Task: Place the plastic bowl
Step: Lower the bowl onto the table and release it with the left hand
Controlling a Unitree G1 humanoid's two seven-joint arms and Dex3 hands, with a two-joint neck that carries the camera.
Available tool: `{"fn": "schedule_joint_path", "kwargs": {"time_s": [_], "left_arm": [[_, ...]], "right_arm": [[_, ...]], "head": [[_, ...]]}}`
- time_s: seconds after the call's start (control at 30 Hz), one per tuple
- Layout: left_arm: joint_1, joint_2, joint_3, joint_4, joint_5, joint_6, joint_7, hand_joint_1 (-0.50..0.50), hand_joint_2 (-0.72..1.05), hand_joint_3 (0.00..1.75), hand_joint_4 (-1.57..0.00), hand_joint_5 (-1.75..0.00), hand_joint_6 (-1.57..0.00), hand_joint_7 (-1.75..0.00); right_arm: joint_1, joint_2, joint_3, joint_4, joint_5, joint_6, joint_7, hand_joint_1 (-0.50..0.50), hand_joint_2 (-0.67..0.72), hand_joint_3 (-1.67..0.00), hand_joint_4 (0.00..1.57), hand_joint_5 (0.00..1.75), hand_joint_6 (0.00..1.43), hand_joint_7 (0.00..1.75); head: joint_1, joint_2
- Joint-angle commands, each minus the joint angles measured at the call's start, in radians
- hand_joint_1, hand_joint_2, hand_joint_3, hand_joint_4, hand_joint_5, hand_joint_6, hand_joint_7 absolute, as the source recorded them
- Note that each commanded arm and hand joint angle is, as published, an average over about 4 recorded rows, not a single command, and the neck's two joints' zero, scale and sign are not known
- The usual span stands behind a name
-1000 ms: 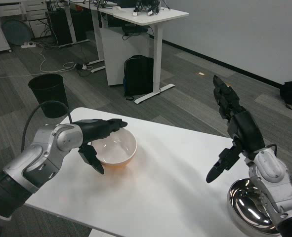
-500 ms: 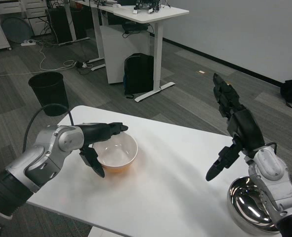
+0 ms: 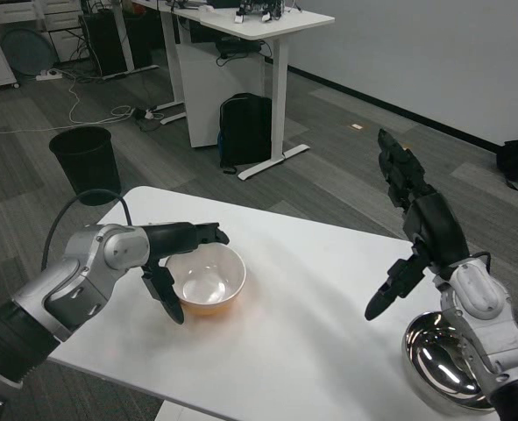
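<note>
Grey carpet, a black waste bin (image 3: 85,160) at ten o'clock and a white desk with a dark backpack (image 3: 245,132) under it at twelve fill the room behind the white counter (image 3: 311,298). On that counter, at about ten o'clock from its middle, sits the plastic bowl (image 3: 208,281), cream inside and orange outside, upright and seemingly resting on the surface. The left hand (image 3: 175,254) wraps it from the nine o'clock side: long fingers lie over the far rim at eleven o'clock while the thumb (image 3: 166,298) drops down the near wall at seven, so the hand looks clamped on the bowl, though whether the pads truly press is hard to tell. The right hand (image 3: 408,228) waits raised at three o'clock, fingers together, thumb spread apart and holding nothing, just above a shiny steel bowl (image 3: 447,368) at the five o'clock corner. The step in hand appears to be the set-down and release. To do it well, the base should be flat on the counter before anything lets go; then the thumb and fingers should part together, and the hand should lift up and back toward nine o'clock so no finger drags the rim and tips or slides the light bowl.
</note>
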Motion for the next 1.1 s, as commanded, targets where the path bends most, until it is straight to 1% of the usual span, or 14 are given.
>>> {"fn": "schedule_joint_path", "kwargs": {"time_s": [0.03, 0.1, 0.13, 0.17, 0.23, 0.27, 0.3, 0.4, 0.5, 0.57, 0.63, 0.77, 0.87, 1.1], "left_arm": [[0.004, 0.001, 0.003, 0.008, -0.015, 0.007, 0.001, -0.50, 1.03, 0.04, -0.13, -1.75, -1.30, -0.98], [0.004, -0.001, 0.001, 0.011, -0.016, 0.008, 0.001, -0.50, 1.03, 0.00, -0.09, -1.75, -1.07, -0.98], [0.004, -0.001, 0.000, 0.012, -0.015, 0.009, 0.001, -0.50, 1.03, 0.02, -0.08, -1.75, -0.84, -0.91], [0.004, -0.002, -0.002, 0.014, -0.014, 0.010, 0.001, -0.50, 1.05, 0.02, -0.07, -1.75, -0.62, -0.82], [0.005, -0.003, -0.001, 0.015, -0.014, 0.009, 0.005, -0.50, 1.05, 0.02, -0.05, -1.75, -0.22, -0.51], [0.005, -0.004, 0.000, 0.016, -0.015, 0.008, 0.007, -0.50, 1.05, 0.00, -0.03, -1.75, -0.13, -0.40], [0.005, -0.004, 0.002, 0.017, -0.019, 0.006, 0.011, -0.50, 1.00, 0.00, -0.02, -1.72, -0.05, -0.28], [0.007, -0.004, 0.008, 0.022, -0.041, 0.001, 0.020, -0.50, 0.85, 0.00, 0.00, -1.64, 0.00, -0.12], [0.016, -0.004, 0.015, 0.046, -0.096, -0.013, 0.032, -0.50, 0.78, 0.00, 0.00, -1.69, 0.00, -0.07], [0.024, -0.004, 0.021, 0.065, -0.123, -0.033, 0.041, -0.50, 0.78, 0.00, 0.00, -1.67, 0.00, -0.07], [0.029, -0.006, 0.025, 0.075, -0.126, -0.047, 0.044, -0.50, 0.78, 0.00, 0.00, -1.64, 0.00, -0.07], [0.037, -0.010, 0.034, 0.085, -0.123, -0.074, 0.045, -0.50, 0.78, 0.00, 0.00, -1.54, 0.00, 0.00], [0.039, -0.010, 0.038, 0.088, -0.121, -0.083, 0.044, -0.50, 0.78, 0.04, 0.00, -1.54, 0.00, 0.00], [0.048, -0.012, 0.068, 0.085, -0.135, -0.101, 0.043, -0.50, 0.78, 0.00, 0.00, -1.54, 0.00, 0.00]], "right_arm": [[-0.007, -0.002, 0.004, 0.007, 0.009, -0.013, 0.002, -0.46, 0.47, 0.00, 0.00, 0.00, 0.00, 0.00], [-0.007, -0.002, 0.004, 0.007, 0.009, -0.014, 0.002, -0.46, 0.44, 0.00, 0.00, 0.00, 0.00, 0.00], [-0.007, -0.002, 0.004, 0.007, 0.009, -0.014, 0.002, -0.46, 0.44, 0.00, 0.00, 0.00, 0.00, 0.00], [-0.007, -0.002, 0.004, 0.007, 0.010, -0.014, 0.002, -0.46, 0.44, 0.00, 0.00, 0.00, 0.00, 0.00], [-0.007, -0.002, 0.004, 0.006, 0.010, -0.014, 0.002, -0.46, 0.47, 0.00, 0.00, 0.00, 0.00, 0.00], [-0.007, -0.002, 0.004, 0.006, 0.011, -0.014, 0.002, -0.46, 0.47, 0.00, 0.00, 0.00, 0.00, 0.00], [-0.007, -0.002, 0.005, 0.006, 0.011, -0.014, 0.002, -0.46, 0.47, 0.00, 0.00, 0.00, 0.00, 0.00], [-0.007, -0.002, 0.006, 0.007, 0.011, -0.014, 0.002, -0.46, 0.47, 0.00, 0.00, 0.00, 0.00, 0.00], [-0.007, -0.002, 0.006, 0.007, 0.011, -0.014, 0.002, -0.46, 0.47, 0.00, 0.00, 0.00, 0.00, 0.00], [-0.007, -0.002, 0.006, 0.007, 0.011, -0.014, 0.002, -0.46, 0.47, 0.00, 0.00, 0.00, 0.00, 0.00], [-0.007, -0.002, 0.006, 0.007, 0.012, -0.014, 0.002, -0.46, 0.47, 0.00, 0.00, 0.00, 0.00, 0.00], [-0.007, -0.002, 0.006, 0.007, 0.012, -0.014, 0.002, -0.46, 0.47, 0.00, 0.00, 0.00, 0.00, 0.00], [-0.007, -0.002, 0.006, 0.007, 0.012, -0.014, 0.002, -0.46, 0.47, 0.00, 0.00, 0.00, 0.00, 0.00], [-0.006, -0.002, 0.007, 0.007, 0.012, -0.014, 0.002, -0.46, 0.47, 0.00, 0.00, 0.00, 0.00, 0.00]], "head": [[0.000, -0.001], [-0.002, -0.002], [-0.002, -0.003], [-0.001, -0.005], [0.002, -0.008], [0.003, -0.008], [0.003, -0.008], [0.003, -0.009], [0.003, -0.009], [0.003, -0.009], [0.004, -0.012], [0.007, -0.016], [0.008, -0.020], [0.012, -0.025]]}}
